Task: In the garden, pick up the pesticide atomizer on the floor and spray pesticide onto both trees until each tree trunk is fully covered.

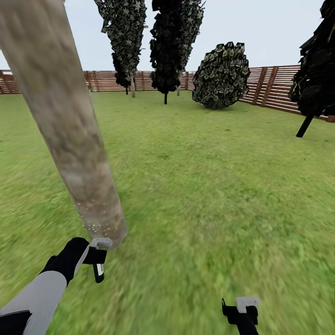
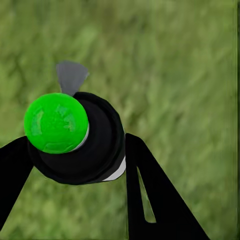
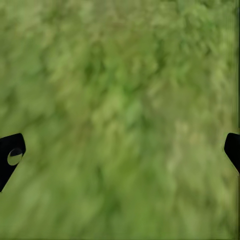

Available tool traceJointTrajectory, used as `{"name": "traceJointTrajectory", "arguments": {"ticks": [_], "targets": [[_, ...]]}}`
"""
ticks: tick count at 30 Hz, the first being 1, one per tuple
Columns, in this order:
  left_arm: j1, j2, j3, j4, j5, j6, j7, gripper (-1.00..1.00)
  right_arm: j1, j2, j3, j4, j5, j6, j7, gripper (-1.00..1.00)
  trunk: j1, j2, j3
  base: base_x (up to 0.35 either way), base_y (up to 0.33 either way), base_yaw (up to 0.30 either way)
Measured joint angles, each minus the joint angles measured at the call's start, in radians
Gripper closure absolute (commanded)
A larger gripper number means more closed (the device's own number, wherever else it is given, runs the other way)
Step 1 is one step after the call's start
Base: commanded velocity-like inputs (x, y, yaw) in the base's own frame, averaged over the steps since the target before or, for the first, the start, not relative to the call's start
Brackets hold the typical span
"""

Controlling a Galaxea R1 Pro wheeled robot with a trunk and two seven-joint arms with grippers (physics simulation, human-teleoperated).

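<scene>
Atomizer (image 2: 85, 145) clamped in the left gripper (image 2: 75, 160), beside the tree trunk (image 1: 70, 139).
White specks (image 1: 95, 223) dot the trunk's base; the right gripper (image 3: 120, 150) gapes wide over grass (image 3: 125, 75).

Green grass (image 1: 209, 195) carries the tree trunk (image 1: 65, 130); shrubs beyond.

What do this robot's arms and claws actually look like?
The left arm has a pale grey sleeve ending in a rounded black wrist. The left claw and right claw are black with light grey blocks; the fingers are flat black wedges with slot cut-outs.
</scene>
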Motion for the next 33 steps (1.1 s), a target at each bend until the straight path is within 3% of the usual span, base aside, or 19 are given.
{"name": "traceJointTrajectory", "arguments": {"ticks": [17,25,28,33], "targets": [[0.0,-0.001,0.0,-0.004,0.0,0.0,0.0,1.0,0.0,0.001,0.0,0.0,0.0,0.0,0.0,-1.0,0.0,0.0,0.0,0.063,-0.266,0.263],[0.0,-0.001,0.001,-0.006,0.001,0.0,0.0,1.0,0.0,0.001,0.0,0.0,0.0,0.0,0.0,-1.0,0.0,0.0,0.0,0.098,-0.271,0.035],[-0.001,-0.013,0.0,-0.012,0.004,0.001,0.0,1.0,0.0,0.001,0.0,0.0,0.0,0.0,0.0,-1.0,0.0,0.0,0.0,0.013,-0.264,0.164],[-0.01,-0.06,-0.005,-0.042,0.002,0.012,0.004,1.0,0.0,0.001,0.0,0.0,0.0,0.0,0.0,-1.0,0.0,0.0,0.0,0.002,-0.062,0.263]]}}
